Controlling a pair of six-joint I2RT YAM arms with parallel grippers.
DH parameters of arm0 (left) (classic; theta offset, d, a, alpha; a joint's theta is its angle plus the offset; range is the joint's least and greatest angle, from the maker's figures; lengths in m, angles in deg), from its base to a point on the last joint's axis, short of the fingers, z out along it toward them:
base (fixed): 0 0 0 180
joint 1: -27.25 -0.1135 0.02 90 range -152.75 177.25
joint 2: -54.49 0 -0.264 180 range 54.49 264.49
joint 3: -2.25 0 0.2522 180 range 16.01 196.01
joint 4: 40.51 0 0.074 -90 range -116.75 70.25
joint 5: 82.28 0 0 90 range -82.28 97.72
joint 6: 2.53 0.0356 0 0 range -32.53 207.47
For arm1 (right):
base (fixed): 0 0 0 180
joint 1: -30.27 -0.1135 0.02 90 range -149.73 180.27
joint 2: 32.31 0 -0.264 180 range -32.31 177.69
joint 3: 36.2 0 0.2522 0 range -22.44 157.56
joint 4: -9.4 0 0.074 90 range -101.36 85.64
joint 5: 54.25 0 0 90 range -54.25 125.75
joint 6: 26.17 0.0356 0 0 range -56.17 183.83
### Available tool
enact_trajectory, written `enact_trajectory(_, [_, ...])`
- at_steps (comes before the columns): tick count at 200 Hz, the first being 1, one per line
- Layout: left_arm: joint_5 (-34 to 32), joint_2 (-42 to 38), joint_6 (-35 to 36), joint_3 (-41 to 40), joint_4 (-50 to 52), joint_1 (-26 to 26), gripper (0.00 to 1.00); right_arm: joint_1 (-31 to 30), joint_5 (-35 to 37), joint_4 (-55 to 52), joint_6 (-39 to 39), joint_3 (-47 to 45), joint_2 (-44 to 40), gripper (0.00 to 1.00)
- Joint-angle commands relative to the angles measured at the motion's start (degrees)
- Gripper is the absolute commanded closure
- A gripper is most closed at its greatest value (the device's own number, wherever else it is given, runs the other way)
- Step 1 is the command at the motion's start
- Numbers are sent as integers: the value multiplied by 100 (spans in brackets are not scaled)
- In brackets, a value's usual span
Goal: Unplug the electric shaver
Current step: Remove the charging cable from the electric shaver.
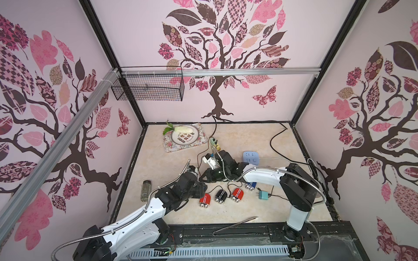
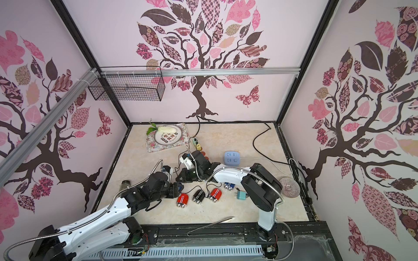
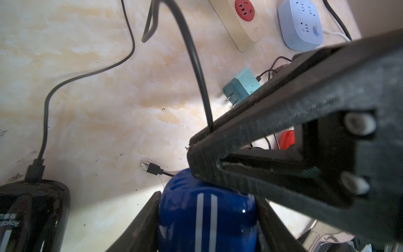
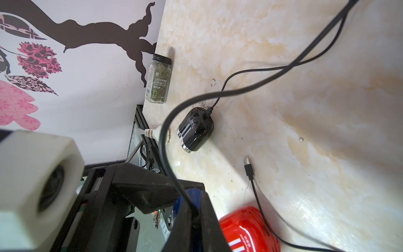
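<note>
**Top views.** The plate [image 1: 185, 137] on the floral tray [image 1: 200, 144] carries printed characters too small to read. The spice jar [image 1: 146, 190] stands near the table's left edge, and the metal tongs [image 1: 235, 223] lie along the front edge. A black cable crosses the tabletop [image 1: 260, 135] at the rear right, behind the lavender power strip [image 1: 251, 157]. The left gripper [image 2: 179, 187] and right gripper [image 2: 178, 179] meet at mid-table. Jaw state cannot be told from here.

**Left wrist view.** The black shaver [image 3: 32, 216] shows inverted lettering beginning "Roy"; the rest is illegible. The blue shaver [image 3: 205, 220], marked with two white stripes, sits between the left gripper's fingers [image 3: 141, 220]. These press on both of its sides, so it is gripped. The right gripper rests against the shaver's upper end, fingers pinched together on the black cable [image 3: 196, 65]. Whether the plug is still seated in the shaver is hidden. A loose USB plug [image 3: 150, 168] lies on the table just beside the shaver. The teal charger [image 3: 239, 87] and beige power strip [image 3: 237, 28] lie further off.

**Right wrist view.** The jar label reads "CHOPPED PARSLEY". The red shaver [image 4: 246, 231] bears white lettering beginning "Roy". The jar stands at the table edge, against the wall. The right gripper's fingers are clamped on the black cable, with blue visible just beneath them.
</note>
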Motion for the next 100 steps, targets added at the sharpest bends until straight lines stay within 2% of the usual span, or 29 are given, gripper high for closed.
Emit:
enact_trajectory(1, [37,90,86,81,634,-15,83,238,261,159,-100,422,182,89])
enact_trajectory(100, [124,640,178,361,752,-13,83,143,471,-356,-568,589,132,89])
